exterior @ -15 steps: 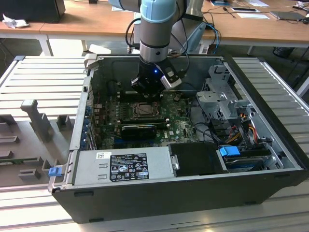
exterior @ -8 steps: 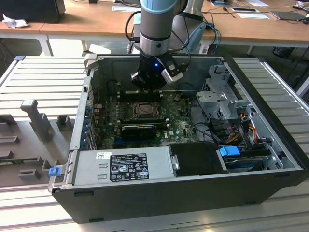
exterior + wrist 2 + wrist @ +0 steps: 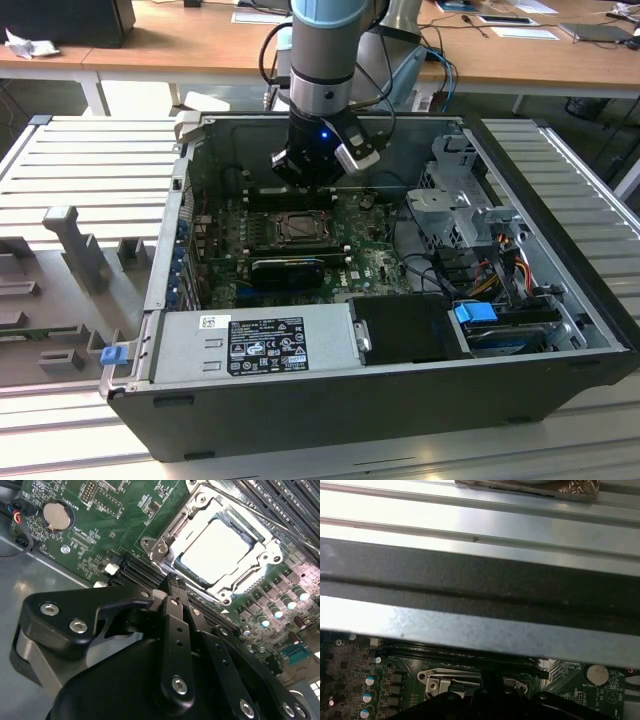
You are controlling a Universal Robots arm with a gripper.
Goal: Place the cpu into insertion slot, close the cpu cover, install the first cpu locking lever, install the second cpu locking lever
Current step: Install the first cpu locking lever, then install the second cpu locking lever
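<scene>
So, going from the exterior view's left across: a grey ribbed table (image 3: 90,160) carries an open computer case (image 3: 330,410), with a blue clip (image 3: 113,354) at the case's near corner, about 8 o'clock from the middle of the case. A silver power supply (image 3: 255,343) with a black label lies along the near wall, at 6 o'clock from the socket. On the green motherboard (image 3: 375,255), the insertion slot (image 3: 300,228) sits just about dead centre, and the arm's gripper (image 3: 312,178) hangs right above it, at 12 o'clock from the slot, close over the board.

In the second wrist view the cpu (image 3: 214,547) is already seated in the slot, its pale metal top glaring in the light. The cpu cover (image 3: 169,535) lies flat around it, with the chip showing through its window. A thin metal rod (image 3: 260,516) runs past the cover at roughly 1 o'clock from the chip. A round coin battery (image 3: 54,515) sits at 9 o'clock from the socket. The black gripper fingers (image 3: 174,605) look pressed together with nothing pinched, tips just short of the cover's edge.

Further toward the exterior view's right there's a silver drive cage (image 3: 462,195), coloured cables (image 3: 505,262) and a blue tab (image 3: 474,312) at about 4 o'clock from the slot.
</scene>
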